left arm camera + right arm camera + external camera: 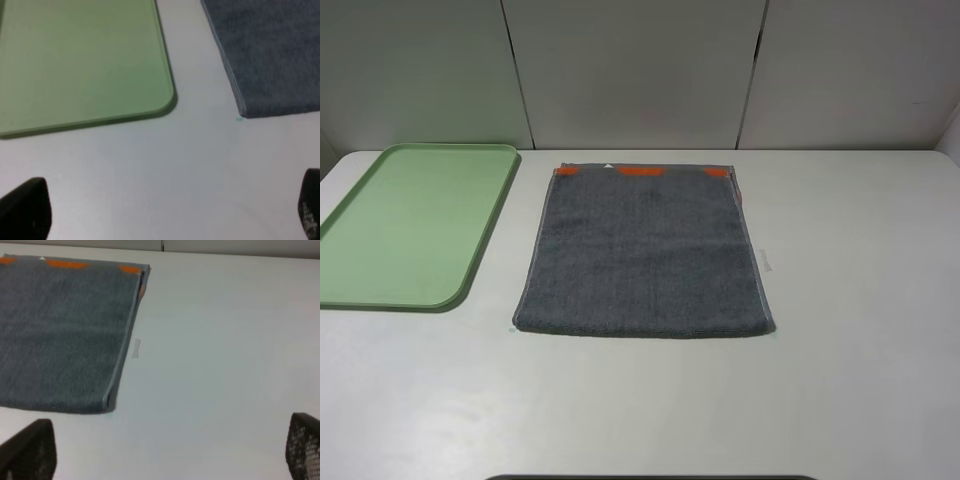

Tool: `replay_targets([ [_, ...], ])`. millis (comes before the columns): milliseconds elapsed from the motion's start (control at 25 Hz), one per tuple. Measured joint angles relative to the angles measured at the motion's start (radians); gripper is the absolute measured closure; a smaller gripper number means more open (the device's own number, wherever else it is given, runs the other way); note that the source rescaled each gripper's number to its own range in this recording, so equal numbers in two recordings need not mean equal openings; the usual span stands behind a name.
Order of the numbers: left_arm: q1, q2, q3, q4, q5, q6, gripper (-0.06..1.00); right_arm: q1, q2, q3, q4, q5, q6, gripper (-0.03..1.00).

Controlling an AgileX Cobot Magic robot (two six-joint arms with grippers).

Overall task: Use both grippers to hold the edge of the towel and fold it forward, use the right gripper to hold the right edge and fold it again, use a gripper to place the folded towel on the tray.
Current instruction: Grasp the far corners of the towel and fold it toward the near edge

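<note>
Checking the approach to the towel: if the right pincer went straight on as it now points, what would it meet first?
Probably bare table: the open right pincer points at the surface beside the towel, whose near corner lies off its line. Depth is unclear.

No legible text anywhere; white tag (pixel 135 348) beside towel (pixel 65 335) too blurred.

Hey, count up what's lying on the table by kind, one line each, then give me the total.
grey towel: 1
green tray: 1
small white scrap beside the towel: 1
Total: 3
</note>
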Motion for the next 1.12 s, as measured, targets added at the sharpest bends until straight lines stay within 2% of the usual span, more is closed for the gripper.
replay_targets([
  [1120, -0.009, 0.0, 0.0, 0.001, 0.0, 0.0, -0.04, 0.0, 0.0, 0.0, 0.0, 0.0, 0.0, -0.03],
])
